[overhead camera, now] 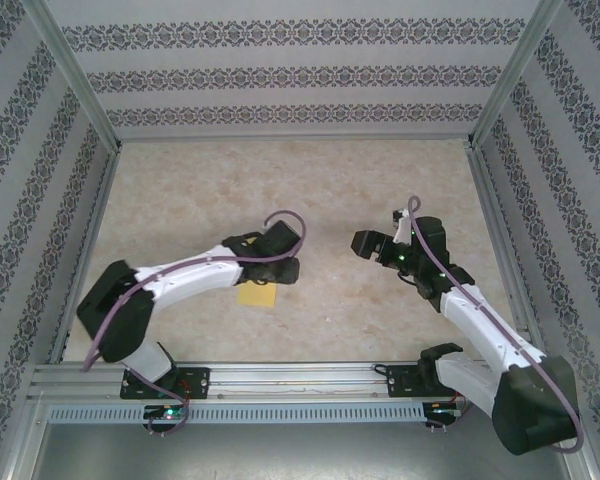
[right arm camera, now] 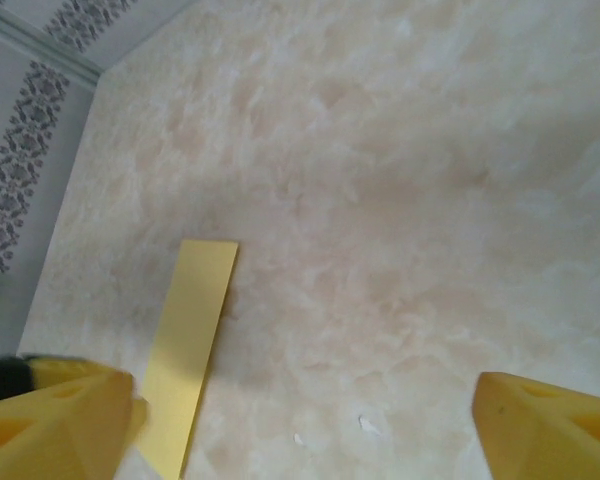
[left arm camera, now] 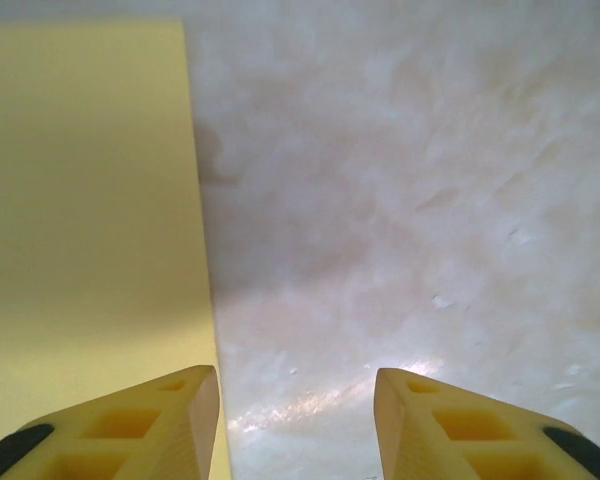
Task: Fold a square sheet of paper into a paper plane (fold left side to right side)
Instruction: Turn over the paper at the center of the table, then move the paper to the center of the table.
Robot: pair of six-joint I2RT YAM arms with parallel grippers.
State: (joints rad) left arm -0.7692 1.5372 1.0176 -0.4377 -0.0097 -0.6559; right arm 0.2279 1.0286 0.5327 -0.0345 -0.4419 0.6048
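over the yellow paper edge, left fingers parted, empty, right fingers spread wide, empty

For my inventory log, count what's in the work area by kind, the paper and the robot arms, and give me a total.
Yellow paper sheet: 1
Robot arms: 2 (left arm, right arm)
Total: 3

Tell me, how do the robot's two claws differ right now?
The left gripper has its jaws moderately apart, while the right gripper has them much wider. The left gripper hangs at the edge of the yellow paper, with one finger above it. The right gripper is off to the side, over bare table. Both have yellow fingers, both are open and neither holds anything.
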